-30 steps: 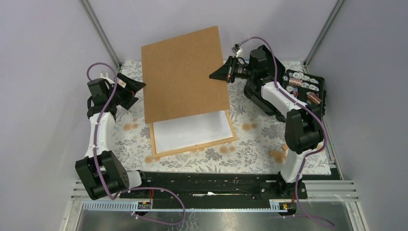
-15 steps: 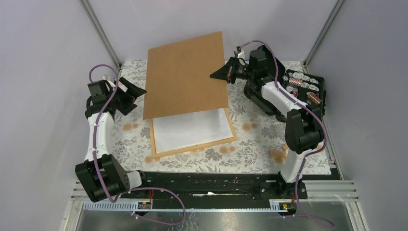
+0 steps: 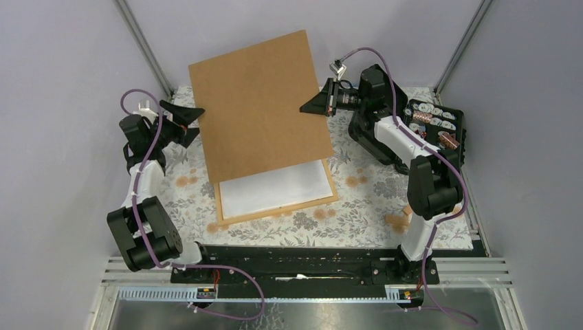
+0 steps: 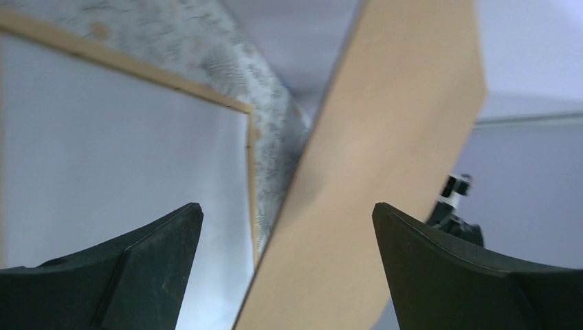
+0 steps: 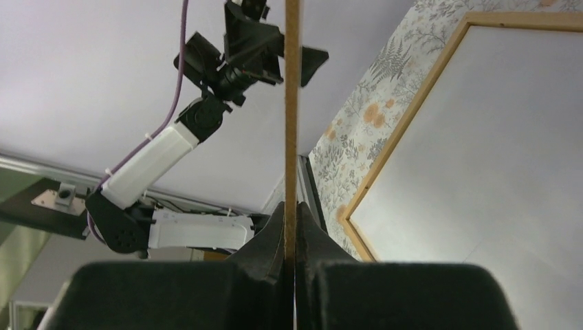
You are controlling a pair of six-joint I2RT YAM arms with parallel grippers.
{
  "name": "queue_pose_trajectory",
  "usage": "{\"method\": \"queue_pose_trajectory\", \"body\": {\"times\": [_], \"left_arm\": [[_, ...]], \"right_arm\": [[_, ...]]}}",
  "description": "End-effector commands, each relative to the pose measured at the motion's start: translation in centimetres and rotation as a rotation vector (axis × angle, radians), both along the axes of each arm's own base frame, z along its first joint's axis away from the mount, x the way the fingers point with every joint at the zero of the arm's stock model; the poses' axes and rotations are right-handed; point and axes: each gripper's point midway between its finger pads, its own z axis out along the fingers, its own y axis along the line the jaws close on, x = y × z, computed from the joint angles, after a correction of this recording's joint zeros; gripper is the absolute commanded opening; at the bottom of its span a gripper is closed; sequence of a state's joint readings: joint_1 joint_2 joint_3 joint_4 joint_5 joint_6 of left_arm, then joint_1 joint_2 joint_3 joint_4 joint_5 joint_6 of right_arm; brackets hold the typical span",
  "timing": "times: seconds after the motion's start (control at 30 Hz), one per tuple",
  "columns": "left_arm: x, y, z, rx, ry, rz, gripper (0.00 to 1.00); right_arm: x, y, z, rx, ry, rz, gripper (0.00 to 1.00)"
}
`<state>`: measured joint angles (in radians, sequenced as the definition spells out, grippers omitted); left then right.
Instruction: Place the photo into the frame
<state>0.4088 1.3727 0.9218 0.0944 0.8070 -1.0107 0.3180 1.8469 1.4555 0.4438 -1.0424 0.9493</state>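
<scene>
Your right jaws were pressed together on the right edge of the brown backing board. In the right wrist view the fingers closed flat against both faces of the board, which showed only as a thin upright edge. Your left jaws stood spread wide at the board's left edge. In the left wrist view the two dark fingers sat far apart with the board slanting up between them. Whether either finger touched it, you could not tell. The board's edge also cut off part of those left jaws as seen from the right wrist.

The board hung raised and tilted over the far part of the frame, covering most of it from above. Only the frame's near strip and part of its right side showed there. The frame lay flat on the desk, on a floral cloth. Inside it lay a blank white sheet, seen again from both wrists. No printed side showed, so you could not tell whether this was the back of the photo.

At the far right stood an open black case holding small metallic items, partly hidden by the right arm. A small tan object low beside that arm was half hidden and too unclear to identify.
</scene>
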Motion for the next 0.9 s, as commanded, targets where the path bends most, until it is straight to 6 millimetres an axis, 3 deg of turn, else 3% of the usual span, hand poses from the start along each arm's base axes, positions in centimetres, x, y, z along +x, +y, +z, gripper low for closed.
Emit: {"method": "queue_pose_trajectory", "body": {"times": [0.0,0.1,0.33,0.47,0.7,0.87], "left_arm": [[0.7,-1.5,6.5,-0.019,-0.29,-0.156,0.99],[1.1,-1.4,6.8,-0.031,-0.315,-0.166,0.99],[2.1,-0.9,6.4,0.001,-0.325,-0.155,0.95],[2.4,-0.6,5.3,-0.004,-0.309,-0.151,0.93],[2.5,-0.8,2.8,-0.031,-0.267,-0.142,0.89],[1.8,-1.4,0.5,-0.043,-0.222,-0.152,0.89]], "right_arm": [[-1.3,0.0,4.8,0.058,-0.231,0.098,0.0],[-0.7,0.2,4.3,0.066,-0.251,0.107,0.0],[0.7,0.7,1.0,0.06,-0.311,0.121,0.04],[0.5,0.8,-1.0,0.024,-0.368,0.126,0.09],[0.3,1.3,-7.4,-0.16,-0.392,0.121,0.13],[-0.1,1.1,-9.6,-0.194,-0.383,0.134,0.11]]}}
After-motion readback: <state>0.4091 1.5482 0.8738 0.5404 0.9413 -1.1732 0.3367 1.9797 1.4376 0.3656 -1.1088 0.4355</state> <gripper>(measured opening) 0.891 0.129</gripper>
